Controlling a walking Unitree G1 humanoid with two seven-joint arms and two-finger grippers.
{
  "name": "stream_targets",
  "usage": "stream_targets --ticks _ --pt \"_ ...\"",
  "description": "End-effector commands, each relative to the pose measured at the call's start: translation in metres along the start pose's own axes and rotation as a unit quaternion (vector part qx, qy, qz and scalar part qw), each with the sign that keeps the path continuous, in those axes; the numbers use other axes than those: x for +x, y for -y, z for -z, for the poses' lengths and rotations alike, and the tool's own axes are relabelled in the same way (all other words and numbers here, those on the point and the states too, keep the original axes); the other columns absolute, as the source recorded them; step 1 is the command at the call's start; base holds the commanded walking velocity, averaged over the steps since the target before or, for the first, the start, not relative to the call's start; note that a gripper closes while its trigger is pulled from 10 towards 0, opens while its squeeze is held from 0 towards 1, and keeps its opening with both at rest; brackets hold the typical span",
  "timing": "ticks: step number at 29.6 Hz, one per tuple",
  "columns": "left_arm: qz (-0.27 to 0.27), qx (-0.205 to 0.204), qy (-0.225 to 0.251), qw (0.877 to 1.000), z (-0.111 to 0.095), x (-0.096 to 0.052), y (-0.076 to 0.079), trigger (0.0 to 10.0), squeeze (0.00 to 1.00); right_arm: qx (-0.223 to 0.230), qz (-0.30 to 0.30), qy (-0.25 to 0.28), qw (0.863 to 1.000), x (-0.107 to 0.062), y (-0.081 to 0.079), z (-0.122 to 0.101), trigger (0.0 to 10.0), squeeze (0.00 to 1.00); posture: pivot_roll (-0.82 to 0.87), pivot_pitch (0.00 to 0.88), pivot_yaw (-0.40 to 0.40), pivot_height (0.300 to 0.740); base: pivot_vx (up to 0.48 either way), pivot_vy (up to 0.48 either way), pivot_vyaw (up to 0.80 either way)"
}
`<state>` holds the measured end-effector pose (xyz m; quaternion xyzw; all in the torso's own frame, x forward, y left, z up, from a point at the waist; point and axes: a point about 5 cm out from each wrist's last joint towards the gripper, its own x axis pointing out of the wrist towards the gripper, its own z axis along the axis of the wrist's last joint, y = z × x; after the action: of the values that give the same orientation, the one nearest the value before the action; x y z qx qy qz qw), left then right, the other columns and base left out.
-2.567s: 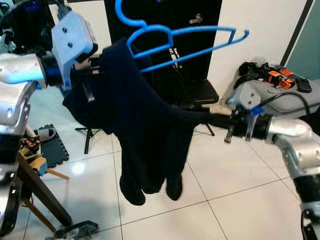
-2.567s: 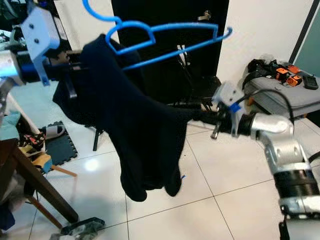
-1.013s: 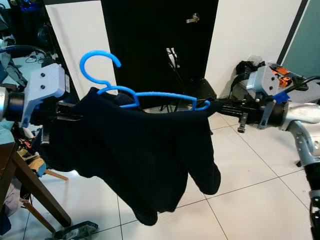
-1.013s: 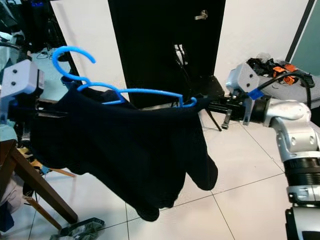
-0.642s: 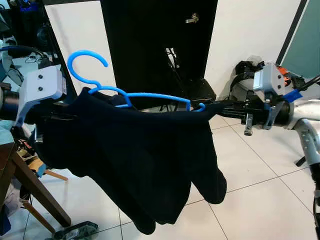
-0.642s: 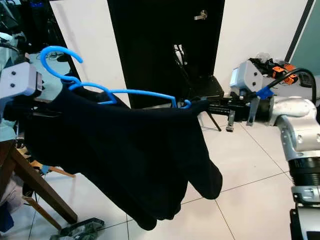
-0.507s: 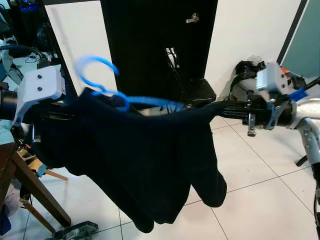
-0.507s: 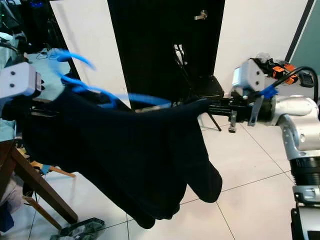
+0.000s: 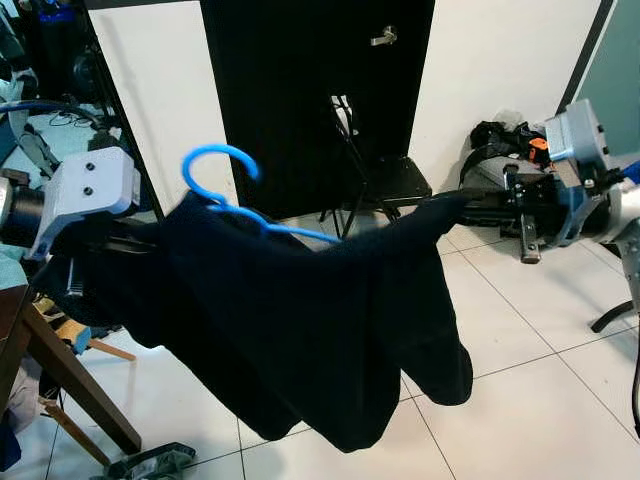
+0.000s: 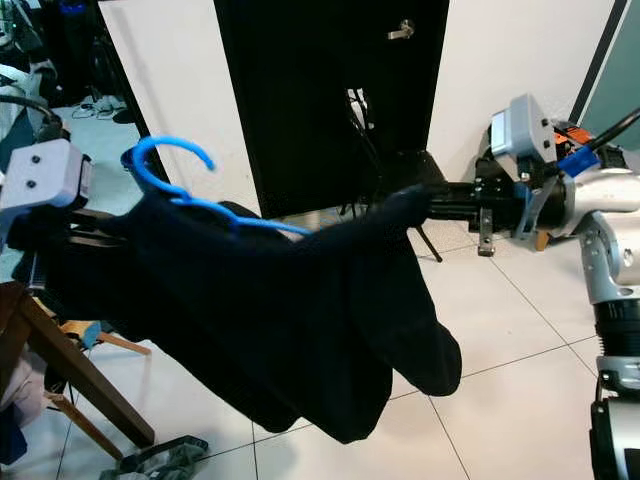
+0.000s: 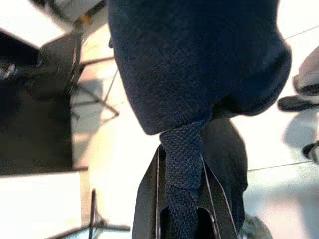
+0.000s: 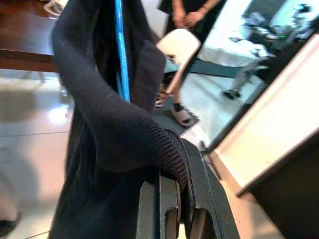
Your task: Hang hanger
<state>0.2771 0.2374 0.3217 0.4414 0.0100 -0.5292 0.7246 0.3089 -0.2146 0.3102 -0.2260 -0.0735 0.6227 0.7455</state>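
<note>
Dark sweater [image 9: 300, 320] stretched in mid-air between both tools: left tool [image 11: 182, 219] clenched on knit fabric, right tool [image 12: 174, 199] clenched on the edge of the neck opening. Blue hanger [image 9: 235, 195] sits half inside the neck, hook up, ungripped. Risk: more spreading tension could tip it out onto the floor [image 9: 520, 400].

Silver arms, pale-grey wrist housings (screwed), black cables.

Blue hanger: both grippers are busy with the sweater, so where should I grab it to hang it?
Take the blue hanger by the neck just below its hook, coming from above: only the hook and one shoulder rod stand clear of the dark sweater; the rest is buried in cloth.
</note>
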Motion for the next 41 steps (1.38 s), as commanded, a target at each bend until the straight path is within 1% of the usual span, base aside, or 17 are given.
stream_targets --ticks 1,2,4,5,9,13,15,17,19,22,25,26,28,31,37,39,41 --pt "0.028 0.004 0.025 0.999 -0.008 0.009 0.004 10.0 0.0 -0.009 -0.042 0.014 0.999 0.011 -0.003 -0.008 0.0 0.0 -0.05 0.0 0.014 0.74 0.0 0.0 0.0" --pt "0.049 0.016 0.038 0.998 -0.014 0.017 0.008 10.0 0.0 -0.008 -0.078 0.024 0.997 0.021 -0.005 -0.011 0.0 0.0 -0.05 0.0 0.013 0.74 0.0 0.0 0.0" --pt "0.049 0.016 0.038 0.998 -0.014 0.017 0.008 10.0 0.0 -0.008 -0.078 0.024 0.997 0.021 -0.005 -0.011 0.0 0.0 -0.05 0.0 0.013 0.74 0.0 0.0 0.0" --pt "0.082 0.041 0.049 0.995 -0.021 0.033 0.012 10.0 0.0 -0.012 -0.143 0.042 0.989 0.036 -0.008 -0.023 0.0 0.0 -0.06 0.0 0.01 0.74 0.0 0.0 0.0" --pt "0.09 0.049 0.051 0.993 -0.023 0.038 0.013 10.0 0.0 -0.014 -0.161 0.047 0.986 0.04 -0.008 -0.027 0.0 0.0 -0.06 0.0 0.01 0.74 0.0 0.0 0.0" --pt "0.103 0.094 0.032 0.99 -0.021 0.054 0.018 10.0 0.0 -0.008 -0.197 0.071 0.978 0.046 -0.002 -0.05 0.0 0.0 -0.06 0.0 -0.001 0.74 0.0 0.0 0.0" --pt "0.103 0.094 0.032 0.99 -0.021 0.054 0.018 10.0 0.0 -0.008 -0.197 0.071 0.978 0.046 -0.002 -0.05 0.0 0.0 -0.06 0.0 -0.001 0.74 0.0 0.0 0.0" --pt "0.113 0.113 0.013 0.987 -0.018 0.056 0.022 10.0 0.0 0.001 -0.198 0.054 0.979 0.045 0.002 -0.051 0.0 0.0 -0.05 0.0 -0.004 0.74 0.0 0.0 0.0" --pt "0.124 0.111 -0.004 0.986 -0.013 0.05 0.023 10.0 0.0 0.014 -0.195 0.029 0.98 0.04 0.004 -0.046 0.0 0.0 -0.05 0.0 -0.008 0.74 0.0 0.0 0.0" --pt "0.143 0.094 -0.006 0.985 -0.014 0.039 0.024 10.0 0.0 0.036 -0.204 0.017 0.978 0.036 0.0 -0.043 0.0 0.0 -0.05 0.0 -0.008 0.74 0.0 0.0 0.0" --pt "0.152 0.088 -0.005 0.985 -0.015 0.036 0.025 10.0 0.0 0.042 -0.208 0.012 0.977 0.035 -0.002 -0.041 0.0 0.0 -0.05 0.0 -0.008 0.74 0.0 0.0 0.0" --pt "0.157 0.079 -0.006 0.984 -0.016 0.03 0.024 10.0 0.0 0.046 -0.208 0.001 0.977 0.033 -0.003 -0.037 0.0 0.0 -0.05 0.0 -0.006 0.74 0.0 0.0 0.0" --pt "0.157 0.079 -0.006 0.984 -0.016 0.03 0.024 10.0 0.0 0.046 -0.208 0.001 0.977 0.033 -0.003 -0.037 0.0 0.0 -0.05 0.0 -0.006 0.74 0.0 0.0 0.0" --pt "0.139 0.041 -0.033 0.989 -0.007 0.006 0.01 10.0 0.0 0.064 -0.183 -0.015 0.981 0.023 0.001 -0.026 0.0 0.0 -0.04 0.0 -0.001 0.74 0.0 0.0 0.0" --pt "0.18 0.011 -0.085 0.98 0.01 -0.006 0.023 10.0 0.0 0.067 -0.176 -0.019 0.982 0.013 0.003 -0.029 0.0 0.0 -0.04 0.0 0.002 0.74 0.0 0.0 0.0" --pt "0.18 0.011 -0.085 0.98 0.01 -0.006 0.023 10.0 0.0 0.067 -0.176 -0.019 0.982 0.013 0.003 -0.029 0.0 0.0 -0.04 0.0 0.002 0.74 0.0 0.0 0.0" --pt "0.205 -0.001 -0.117 0.972 0.019 -0.013 0.03 10.0 0.0 0.065 -0.174 -0.021 0.982 0.008 0.003 -0.034 0.0 0.0 -0.05 0.0 0.005 0.74 0.0 0.0 0.0"
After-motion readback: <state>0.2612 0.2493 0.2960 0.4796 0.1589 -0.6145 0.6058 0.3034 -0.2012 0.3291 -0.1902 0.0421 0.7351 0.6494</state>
